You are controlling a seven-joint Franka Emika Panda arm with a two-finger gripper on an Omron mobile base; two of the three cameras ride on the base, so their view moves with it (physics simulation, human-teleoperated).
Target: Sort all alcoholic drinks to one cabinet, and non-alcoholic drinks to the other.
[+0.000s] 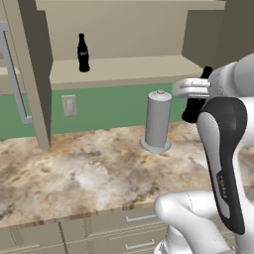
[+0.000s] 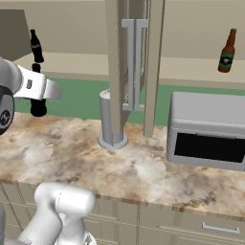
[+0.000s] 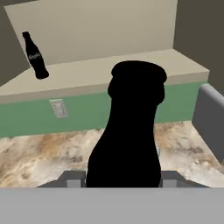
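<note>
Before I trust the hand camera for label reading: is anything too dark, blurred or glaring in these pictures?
Hand view: the near cola bottle is a flat black silhouette, no label legible. Left base view: even lighting, the shelf cola bottle sharp. Right base view: the beer bottle clear, no glare.

A grey cylindrical canister (image 1: 158, 121) stands on the marble counter (image 1: 84, 173); a grey microwave (image 2: 208, 130) sits near 2 cabinet door handles (image 2: 132, 62).

Your arm (image 1: 225, 163) is glossy white with rounded links, a dark charcoal joint cover bearing faint lettering, and a pale grey hand (image 1: 191, 88).
</note>
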